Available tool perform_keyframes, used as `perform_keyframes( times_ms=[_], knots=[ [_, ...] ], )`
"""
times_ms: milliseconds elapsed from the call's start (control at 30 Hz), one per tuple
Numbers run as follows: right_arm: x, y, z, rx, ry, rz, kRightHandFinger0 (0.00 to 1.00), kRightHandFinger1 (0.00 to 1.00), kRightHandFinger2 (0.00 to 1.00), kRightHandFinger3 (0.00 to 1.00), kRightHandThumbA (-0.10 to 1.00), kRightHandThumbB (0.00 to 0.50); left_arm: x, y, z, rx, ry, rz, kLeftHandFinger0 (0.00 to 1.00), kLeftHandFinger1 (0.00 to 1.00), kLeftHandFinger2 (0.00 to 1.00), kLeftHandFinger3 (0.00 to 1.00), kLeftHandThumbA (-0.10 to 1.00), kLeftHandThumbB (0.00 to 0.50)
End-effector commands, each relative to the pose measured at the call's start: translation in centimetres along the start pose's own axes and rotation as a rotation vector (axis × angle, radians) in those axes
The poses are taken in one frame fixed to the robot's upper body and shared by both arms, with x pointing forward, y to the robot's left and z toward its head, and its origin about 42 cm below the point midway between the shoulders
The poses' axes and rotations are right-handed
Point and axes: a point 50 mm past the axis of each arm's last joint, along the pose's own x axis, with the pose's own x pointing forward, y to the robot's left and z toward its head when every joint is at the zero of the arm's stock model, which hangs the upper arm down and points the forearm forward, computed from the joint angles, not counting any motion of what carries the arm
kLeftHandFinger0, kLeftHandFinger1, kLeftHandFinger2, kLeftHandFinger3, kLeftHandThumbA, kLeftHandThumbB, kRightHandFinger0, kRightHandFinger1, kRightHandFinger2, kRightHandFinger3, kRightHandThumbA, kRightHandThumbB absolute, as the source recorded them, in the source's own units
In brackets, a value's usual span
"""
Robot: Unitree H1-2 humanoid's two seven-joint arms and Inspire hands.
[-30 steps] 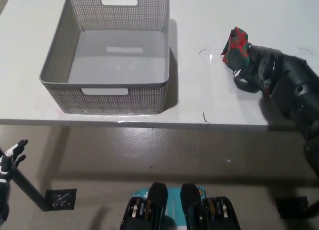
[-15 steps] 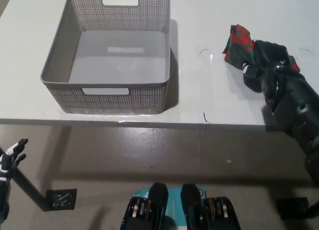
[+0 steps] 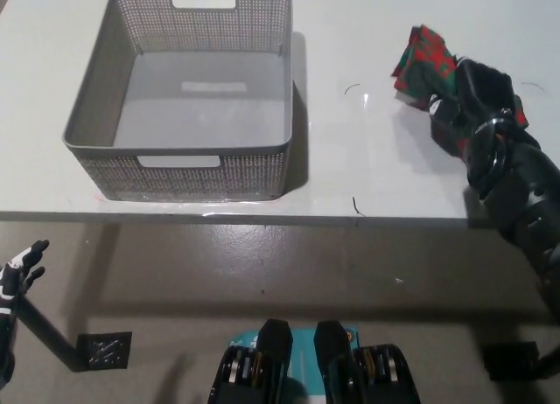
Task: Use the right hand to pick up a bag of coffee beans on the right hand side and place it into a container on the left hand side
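Covering the coffee bag, the right hand wraps its fingers over it.

Over the last second the black right hand moves from just beside the crumpled red-and-green coffee bean bag to lie over its right part, fingers now wrapped on it. The whole view also shifts slightly.

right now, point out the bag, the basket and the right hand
bag (image 3: 422,61), head view, on its red and green upper left part
basket (image 3: 184,171), head view, on its near wall
right hand (image 3: 472,107), head view, on the hand's back
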Motion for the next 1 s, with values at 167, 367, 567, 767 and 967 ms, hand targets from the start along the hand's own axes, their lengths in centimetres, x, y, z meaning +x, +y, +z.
perform_keyframes(
  times_ms=[167,367,567,767,967],
  knots=[
    [3.6,-12.6,9.3,0.126,-0.266,-0.309,0.0,0.38,0.86,0.61,-0.1,0.156,0.7,1.2,1.6,0.067,-0.05,-0.013,1.0,1.0,1.0,1.0,1.0,0.5],
    [3.8,-18.4,13.6,0.129,-0.364,-0.409,0.06,0.53,0.93,0.96,-0.1,0.171,0.6,1.4,1.5,0.075,-0.044,-0.012,1.0,1.0,1.0,1.0,1.0,0.5],
    [2.9,-21.5,19.1,0.17,-0.442,-0.464,0.0,0.58,0.94,1.0,-0.1,0.159,0.3,1.3,1.4,0.094,-0.039,-0.015,0.97,1.0,1.0,1.0,1.0,0.5],
    [2.1,-22.3,22.2,0.182,-0.514,-0.484,0.0,0.49,0.85,1.0,-0.1,0.172,0.1,0.9,1.2,0.089,-0.03,-0.025,0.98,1.0,1.0,1.0,1.0,0.5],
    [0.6,-21.8,27.8,0.211,-0.592,-0.474,0.0,0.35,0.84,0.81,-0.1,0.167,0.5,0.1,1.0,0.086,-0.029,-0.045,0.98,1.0,1.0,1.0,1.0,0.5]
  ],
)
